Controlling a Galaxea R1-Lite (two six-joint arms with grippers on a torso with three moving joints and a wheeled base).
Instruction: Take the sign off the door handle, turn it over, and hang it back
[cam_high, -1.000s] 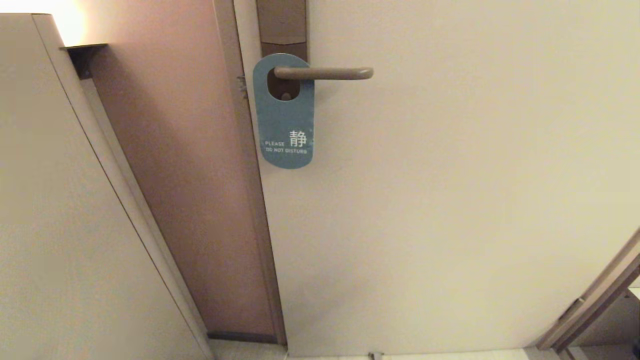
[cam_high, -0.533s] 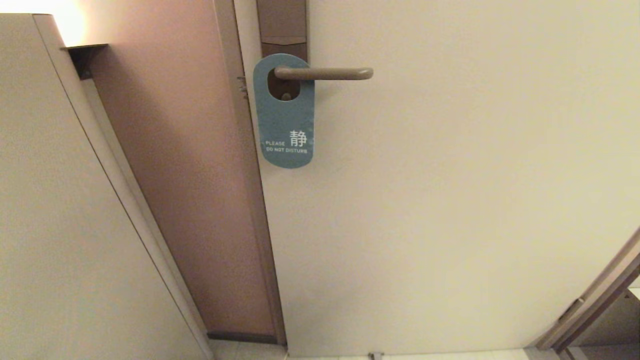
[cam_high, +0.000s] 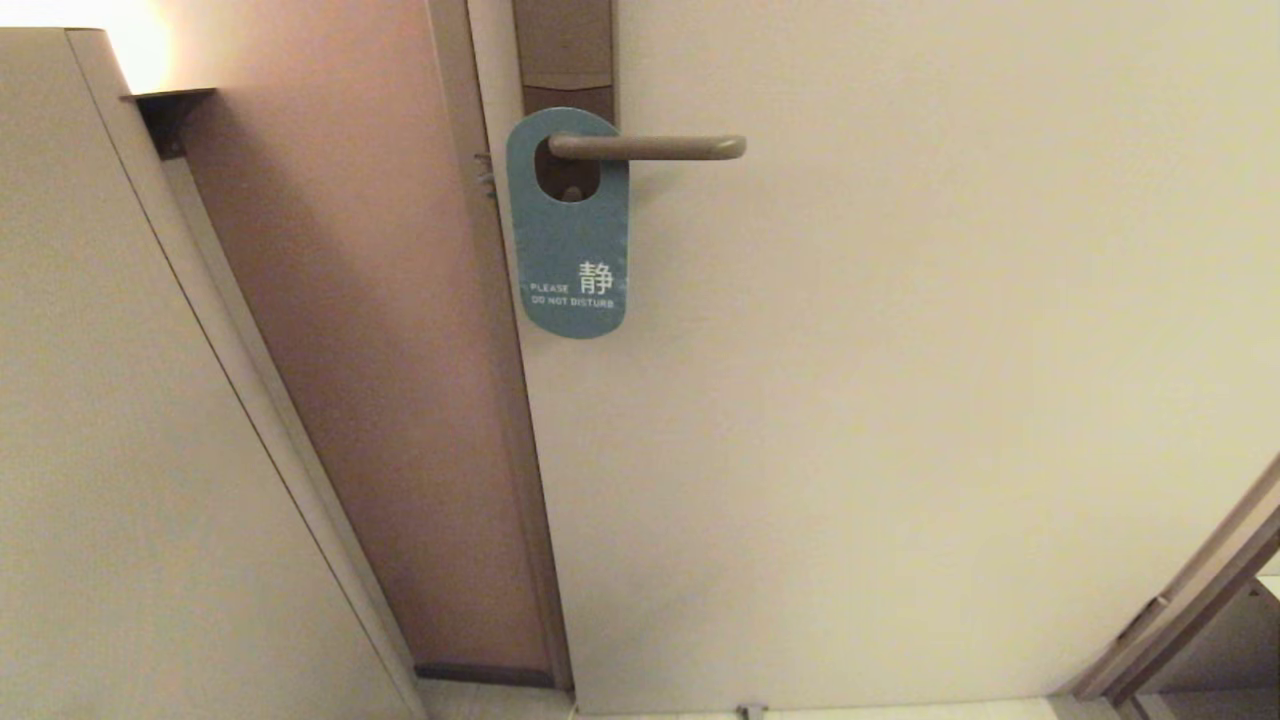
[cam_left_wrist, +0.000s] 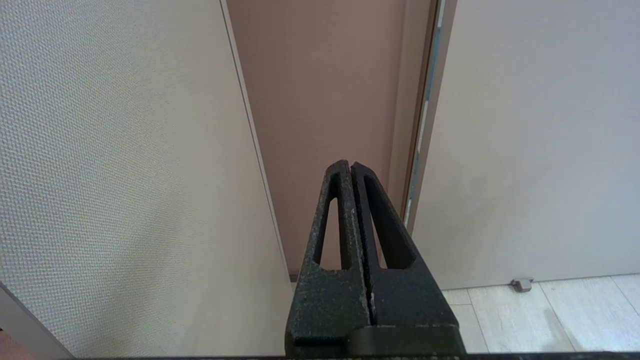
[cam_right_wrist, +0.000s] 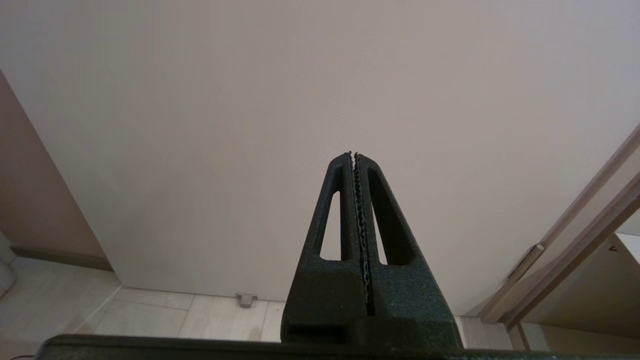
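Door (cam_high: 900, 400) carries sign (cam_high: 570, 250) on door handle (cam_high: 650, 147), end effectors nowhere near.

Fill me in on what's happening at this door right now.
Nothing is being handled at this moment. The sign hangs on the door handle, threaded through its oval hole, teal "DO NOT DISTURB" side facing out. Neither arm shows in the head view. The left gripper is shut and empty, pointing at the gap between the wall and the door. The right gripper is also shut and empty, facing the door's plain lower part, away from the sign.
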